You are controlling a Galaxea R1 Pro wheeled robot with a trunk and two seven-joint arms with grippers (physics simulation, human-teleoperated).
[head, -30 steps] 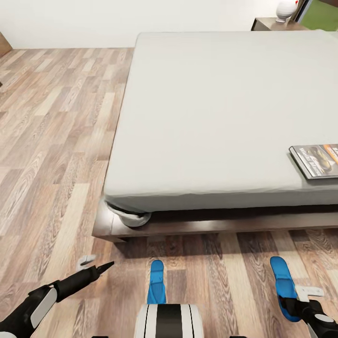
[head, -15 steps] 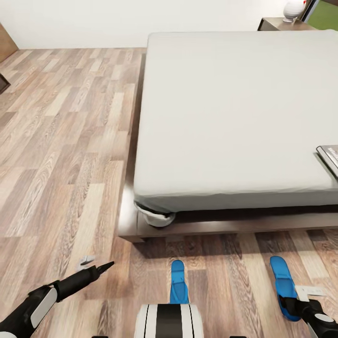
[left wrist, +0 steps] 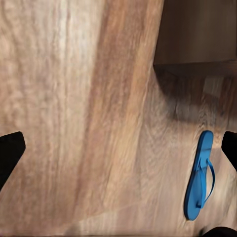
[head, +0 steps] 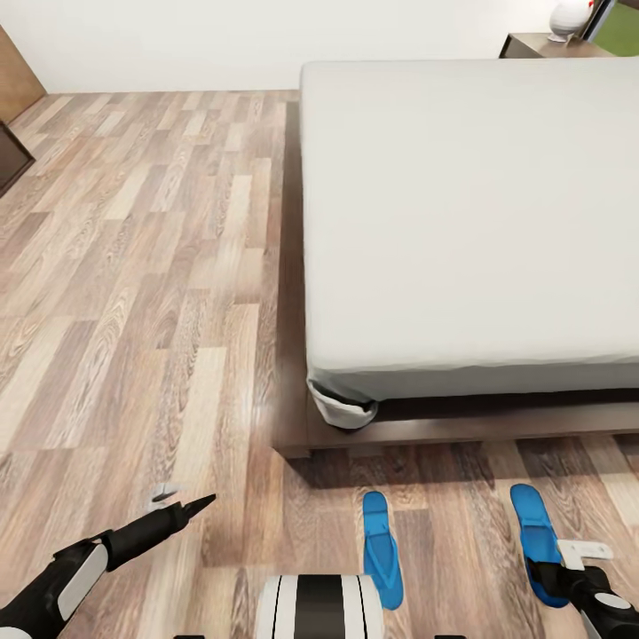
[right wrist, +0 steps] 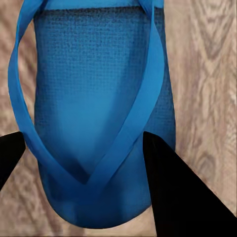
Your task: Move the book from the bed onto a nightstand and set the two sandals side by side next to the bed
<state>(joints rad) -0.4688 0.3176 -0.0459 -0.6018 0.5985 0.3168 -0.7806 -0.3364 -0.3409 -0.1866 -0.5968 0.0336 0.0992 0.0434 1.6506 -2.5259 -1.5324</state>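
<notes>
One blue sandal (head: pixel 535 532) hangs low over the plank floor in my right gripper (head: pixel 566 564), which is shut on it; the right wrist view has its strap and sole (right wrist: pixel 98 113) between the dark fingers (right wrist: pixel 168 177). The other sandal (head: pixel 382 548) lies on the floor near the bed's corner, also in the left wrist view (left wrist: pixel 200 175). My left gripper (head: pixel 180 499) is open and holds nothing, left of that sandal. The bed (head: pixel 470 204) takes up the right of the head view. A nightstand (head: pixel 541 44) stands at its far corner. The book is out of view.
A white rounded object (head: pixel 571 16) sits on the nightstand. Dark furniture (head: pixel 9 155) and a tan wood panel (head: pixel 18 80) are at the far left. The bed's dark frame corner (head: pixel 293 439) juts out low. Wide plank floor (head: pixel 133 266) stretches left of the bed.
The camera has swung left: bed and floor sandal slid right in the picture and the book left the frame. The held sandal stayed with the right gripper.
</notes>
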